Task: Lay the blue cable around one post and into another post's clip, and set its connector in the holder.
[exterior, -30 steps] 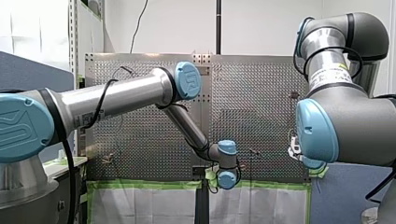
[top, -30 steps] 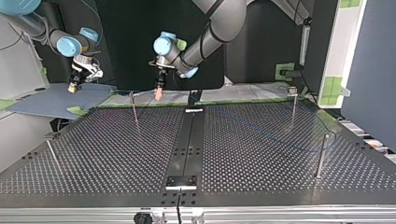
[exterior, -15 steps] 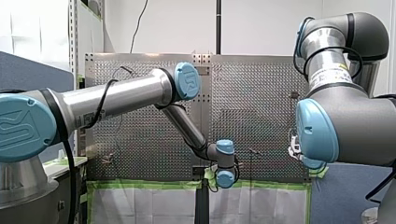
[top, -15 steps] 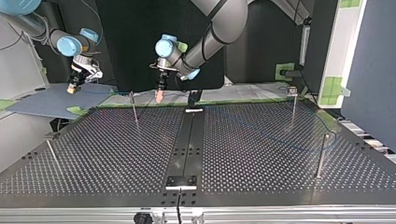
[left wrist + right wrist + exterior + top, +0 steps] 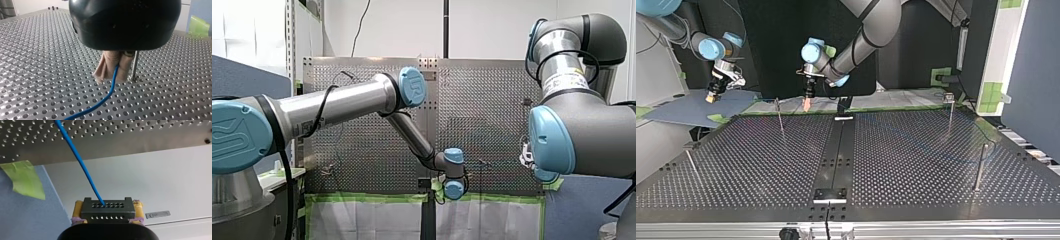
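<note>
Now clamps the blue cable between the beige pads of my left pincer, low over the perforated tabletop, just beside a thin metal post. Grips the black connector in my right pincer, yellow pads tight against its two sides, past the tabletop's edge, with the cable running from it back toward the tabletop.

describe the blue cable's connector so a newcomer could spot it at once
Start from the big perforated metal table; in the top view, my right arm's claw hangs beyond its far left corner. Clamped between that claw's yellow pads is the black rectangular connector. Nothing else here is a dark block with two rows of small round holes and the thin blue cable plugged into one.
</note>
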{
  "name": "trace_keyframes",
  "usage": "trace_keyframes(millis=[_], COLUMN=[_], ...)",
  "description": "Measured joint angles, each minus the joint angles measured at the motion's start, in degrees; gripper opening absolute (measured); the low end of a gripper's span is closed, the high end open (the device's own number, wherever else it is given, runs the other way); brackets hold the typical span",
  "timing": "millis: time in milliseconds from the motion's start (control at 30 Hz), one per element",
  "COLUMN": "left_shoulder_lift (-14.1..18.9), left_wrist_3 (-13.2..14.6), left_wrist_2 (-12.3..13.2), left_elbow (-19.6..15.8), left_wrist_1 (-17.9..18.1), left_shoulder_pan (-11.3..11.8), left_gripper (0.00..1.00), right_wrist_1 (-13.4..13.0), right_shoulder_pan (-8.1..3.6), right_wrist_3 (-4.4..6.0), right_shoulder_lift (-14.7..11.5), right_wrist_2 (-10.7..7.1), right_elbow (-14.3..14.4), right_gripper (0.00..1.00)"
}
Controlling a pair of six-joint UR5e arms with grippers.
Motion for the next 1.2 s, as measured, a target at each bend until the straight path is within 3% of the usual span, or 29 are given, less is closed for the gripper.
trace_keyframes(millis=[533,833,1200], left_shoulder_lift=[0.0,0.0,0.0], left_wrist_3=[0.5,0.4,0.2], left_wrist_2=[0.6,1.1,1.7], left_elbow=[0.1,0.1,0.4], left_wrist_1=[-0.7,-1.4,-1.8], left_shoulder_pan=[0.1,0.6,1.5], left_gripper=[0.0,0.0,0.0], right_wrist_1=[-4.7,-2.2,-1.7], right_shoulder_pan=[0.89,1.39,1.37], right_wrist_3=[-0.25,-0.59,-0.35], right_shoulder_lift=[1.0,4.9,5.6], right_wrist_2=[-1.81,-1.91,-2.48], right_elbow=[-0.4,-3.3,-4.8], right_gripper=[0.0,0.0,0.0])
